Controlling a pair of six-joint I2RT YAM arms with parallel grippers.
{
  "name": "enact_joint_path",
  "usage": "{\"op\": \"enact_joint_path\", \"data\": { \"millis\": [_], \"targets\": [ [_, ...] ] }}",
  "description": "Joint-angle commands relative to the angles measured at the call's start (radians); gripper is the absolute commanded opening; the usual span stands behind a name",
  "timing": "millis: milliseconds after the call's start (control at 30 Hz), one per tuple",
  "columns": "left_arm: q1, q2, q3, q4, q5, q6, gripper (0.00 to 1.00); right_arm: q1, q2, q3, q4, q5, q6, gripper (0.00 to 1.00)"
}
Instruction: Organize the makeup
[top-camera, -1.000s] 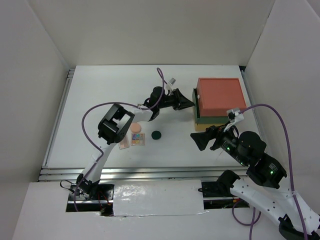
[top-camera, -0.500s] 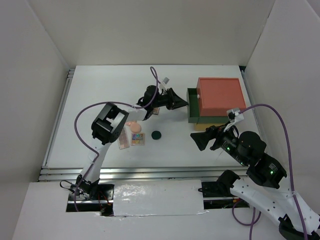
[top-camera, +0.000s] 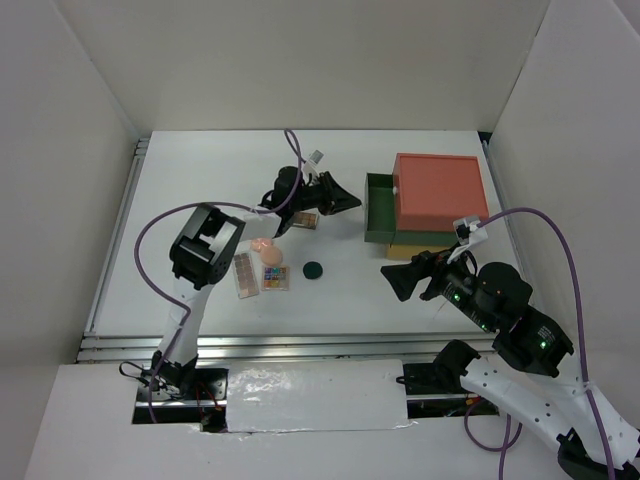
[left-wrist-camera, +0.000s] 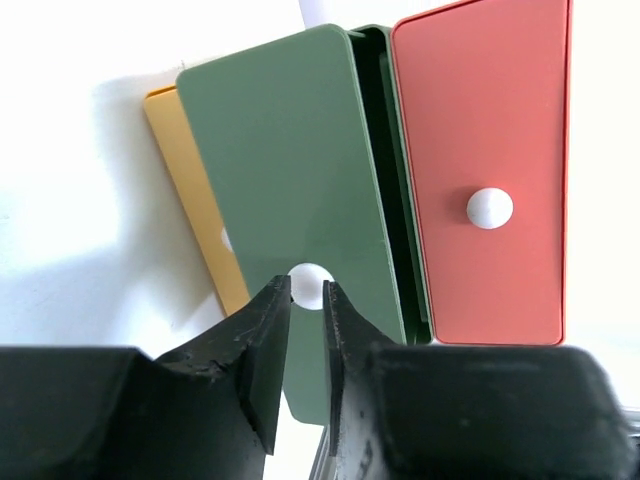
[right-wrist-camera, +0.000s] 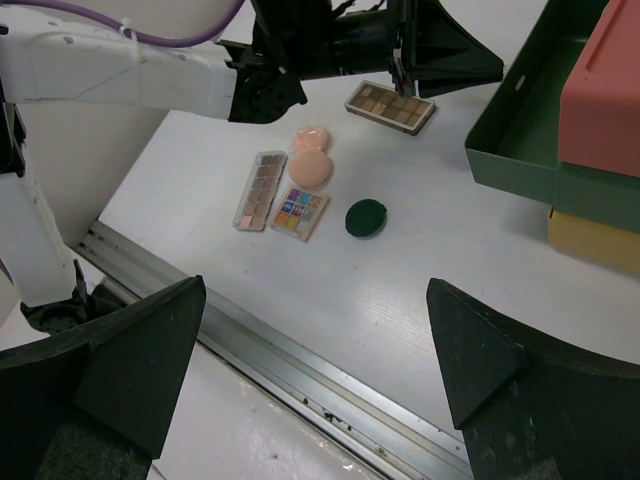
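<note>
Green drawer (left-wrist-camera: 280, 170) stands pulled out of drawer box (top-camera: 440, 190), right of centre in top view; inside mostly in view. Left gripper (left-wrist-camera: 305, 292) nearly closed, tips pinching white knob (left-wrist-camera: 310, 283), knob barely covered. Right gripper (right-wrist-camera: 315, 300) spread wide, empty, lower right. Makeup on table left of centre: long palette (right-wrist-camera: 259, 189), square palette (right-wrist-camera: 300, 213), peach compacts (right-wrist-camera: 311, 168) touching, dark green disc (right-wrist-camera: 365, 217); second long palette (right-wrist-camera: 391, 106) just beside left wrist.

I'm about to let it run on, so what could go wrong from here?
The left claw sits only at the very tip of the white knob on the green drawer, so it may slip off. The long palette lies right beside that arm and could be swept aside. Pulling harder might drag the whole drawer box.
</note>
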Motion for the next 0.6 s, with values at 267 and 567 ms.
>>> {"op": "enact_joint_path", "data": {
  "millis": [267,567],
  "targets": [
    [0.014,-0.121,-0.073,0.024,-0.01,0.045,0.75,0.007,0.008,-0.005,0.056,0.008,-0.011,1.0],
    [-0.015,-0.433,-0.093,-0.756,-0.526,0.46,0.99,0.007,-0.013,-0.006,0.039,0.022,-0.013,1.0]
  ]
}}
